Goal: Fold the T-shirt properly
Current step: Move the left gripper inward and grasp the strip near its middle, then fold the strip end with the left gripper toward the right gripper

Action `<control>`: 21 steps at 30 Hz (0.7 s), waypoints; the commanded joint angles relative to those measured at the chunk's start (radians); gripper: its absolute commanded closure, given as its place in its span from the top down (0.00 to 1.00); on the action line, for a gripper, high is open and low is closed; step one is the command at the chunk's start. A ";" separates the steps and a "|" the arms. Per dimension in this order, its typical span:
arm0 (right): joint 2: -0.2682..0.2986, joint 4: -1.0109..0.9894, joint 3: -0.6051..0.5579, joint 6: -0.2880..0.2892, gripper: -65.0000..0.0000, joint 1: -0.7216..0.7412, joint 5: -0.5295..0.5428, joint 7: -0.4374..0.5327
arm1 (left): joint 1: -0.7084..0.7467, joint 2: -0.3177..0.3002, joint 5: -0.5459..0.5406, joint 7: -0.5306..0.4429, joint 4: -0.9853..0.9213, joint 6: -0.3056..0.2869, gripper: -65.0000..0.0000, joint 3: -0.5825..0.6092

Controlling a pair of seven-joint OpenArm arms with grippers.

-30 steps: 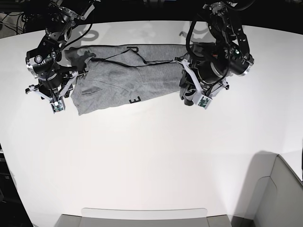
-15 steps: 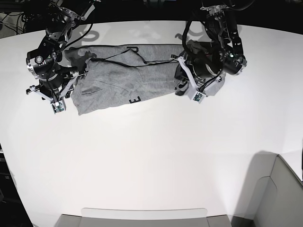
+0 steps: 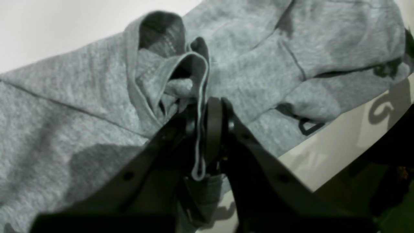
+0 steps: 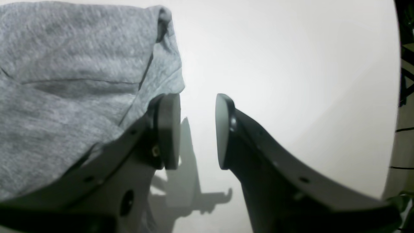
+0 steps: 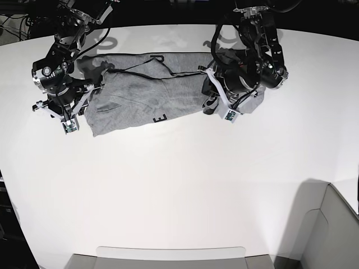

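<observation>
The left pincer (image 3: pixel 205 129) is clamping a hem edge of the T-shirt (image 5: pixel 151 89), which is lying rumpled on the table (image 5: pixel 185 185). The right pincer (image 4: pixel 197 129) is hanging released, cloth just beside one pad. Likely mid-fold; next move probably has the left pincer letting go of that edge.
</observation>
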 commanded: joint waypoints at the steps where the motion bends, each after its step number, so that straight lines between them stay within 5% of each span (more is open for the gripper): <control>1: 0.006 0.011 -0.002 0.011 0.29 0.011 0.003 0.018 | -0.013 0.001 -0.018 -0.018 0.015 -0.002 0.00 0.003; 3: 0.006 0.006 -0.004 0.011 0.29 0.009 0.003 0.018 | -0.013 0.001 -0.018 -0.011 0.015 -0.002 0.04 0.003; 9: 0.007 0.005 -0.004 0.011 0.29 0.015 0.003 0.018 | -0.010 -0.002 -0.021 -0.006 0.021 -0.013 0.42 0.003; 15: 0.007 0.005 -0.004 0.011 0.29 0.015 0.003 0.018 | -0.054 -0.005 -0.286 0.013 0.024 -0.013 0.34 -0.013; 21: 0.007 0.005 0.001 0.011 0.29 0.015 0.003 0.018 | -0.060 -0.008 -0.481 0.013 0.022 -0.004 0.08 -0.192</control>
